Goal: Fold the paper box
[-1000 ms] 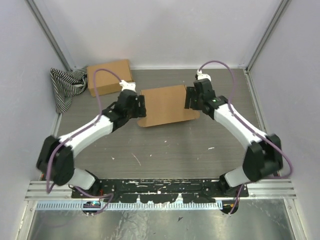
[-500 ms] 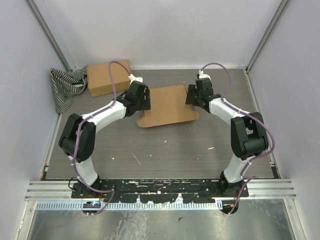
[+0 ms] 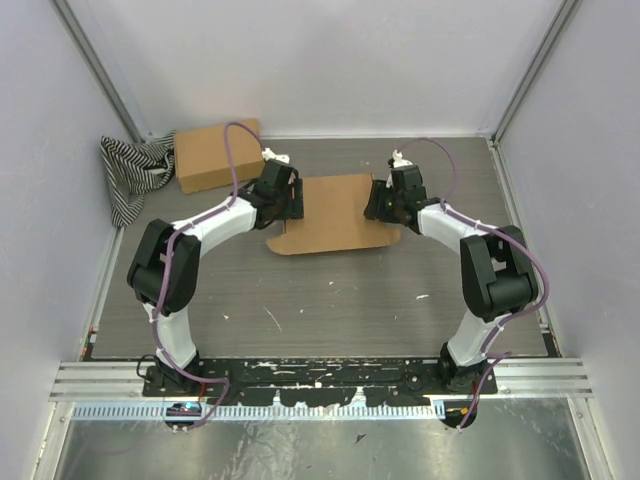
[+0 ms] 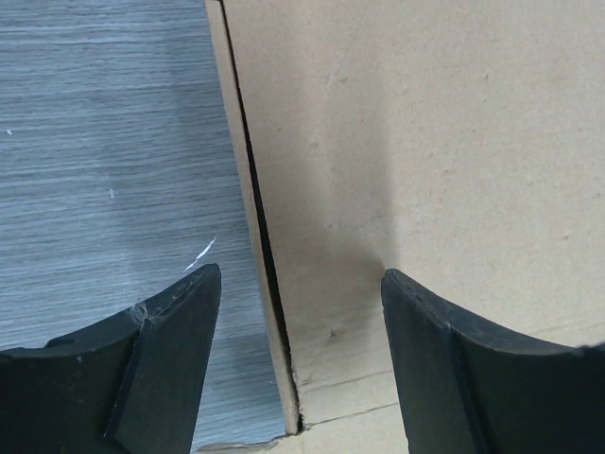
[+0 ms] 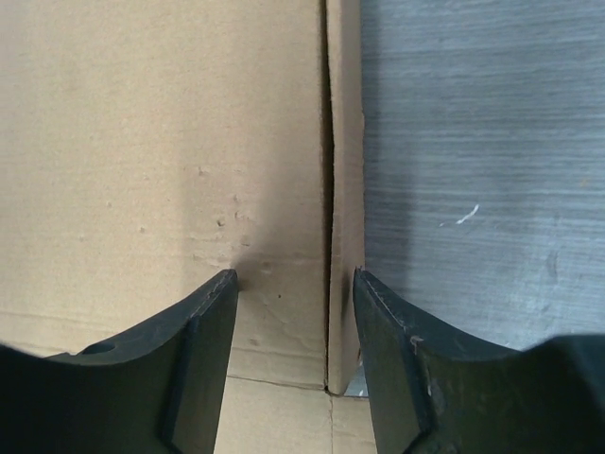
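The paper box [image 3: 332, 212] is a plain brown cardboard piece lying mid-table, its lid panel down and narrow side walls along its left and right edges. My left gripper [image 3: 291, 208] is at its left edge, open, its fingers astride the left side wall [image 4: 248, 189]. My right gripper [image 3: 378, 203] is at its right edge, open, its fingers astride the right side wall [image 5: 344, 180]. Neither wall is pinched. In the wrist views the box fills most of the frame [image 4: 425, 151] [image 5: 161, 142].
A second brown cardboard box [image 3: 214, 154] stands at the back left. A black-and-white striped cloth [image 3: 132, 170] lies beside it against the left wall. The enclosure walls close in the back and both sides.
Both arms have come down closer to the table. The left gripper moved down at the box's left edge. The box has shifted slightly leftward and toward the near side.
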